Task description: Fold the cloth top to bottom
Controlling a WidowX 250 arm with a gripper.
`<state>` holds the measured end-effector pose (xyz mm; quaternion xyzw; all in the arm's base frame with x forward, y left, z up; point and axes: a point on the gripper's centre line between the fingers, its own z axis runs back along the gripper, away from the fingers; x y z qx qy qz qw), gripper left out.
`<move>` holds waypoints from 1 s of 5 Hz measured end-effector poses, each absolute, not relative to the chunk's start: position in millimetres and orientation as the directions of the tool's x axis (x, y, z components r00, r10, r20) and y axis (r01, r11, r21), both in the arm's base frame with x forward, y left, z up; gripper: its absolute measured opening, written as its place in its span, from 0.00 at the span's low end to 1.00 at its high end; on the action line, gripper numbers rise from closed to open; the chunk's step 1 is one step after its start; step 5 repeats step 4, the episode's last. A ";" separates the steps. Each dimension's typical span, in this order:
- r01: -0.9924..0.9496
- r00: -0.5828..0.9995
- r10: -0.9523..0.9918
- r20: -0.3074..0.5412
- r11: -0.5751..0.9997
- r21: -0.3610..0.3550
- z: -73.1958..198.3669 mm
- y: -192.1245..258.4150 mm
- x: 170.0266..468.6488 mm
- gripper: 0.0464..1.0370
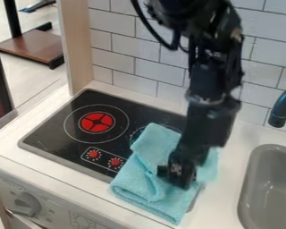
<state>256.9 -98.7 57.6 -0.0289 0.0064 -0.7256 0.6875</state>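
Gripper at the cloth, right of the cooktop's middle.
My gripper [180,174] hangs down at the blue cloth [136,179], over its middle-right part; whether it is open or closed, I cannot tell. The cloth lies partly on the black cooktop [50,134], partly on the white counter [56,170], with a raised fold left of my gripper and one upper corner pointing back across the cooktop. Left of the cloth: two red knobs [93,154], and behind them a red burner disc [97,122] in a thin ring. Right of the cloth: grey sink [247,179], dark faucet [281,107] at its back. Behind: white tiled wall [118,44], my arm [211,89] in front of it.
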 end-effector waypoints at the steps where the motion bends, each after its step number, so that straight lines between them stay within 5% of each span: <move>1: 0.998 -0.061 -0.996 0.061 -0.061 -0.005 78.9 -102.1 259.7 0.97; 5: 0.996 -0.073 -0.995 0.062 -0.070 0.053 102.8 -103.6 260.9 0.96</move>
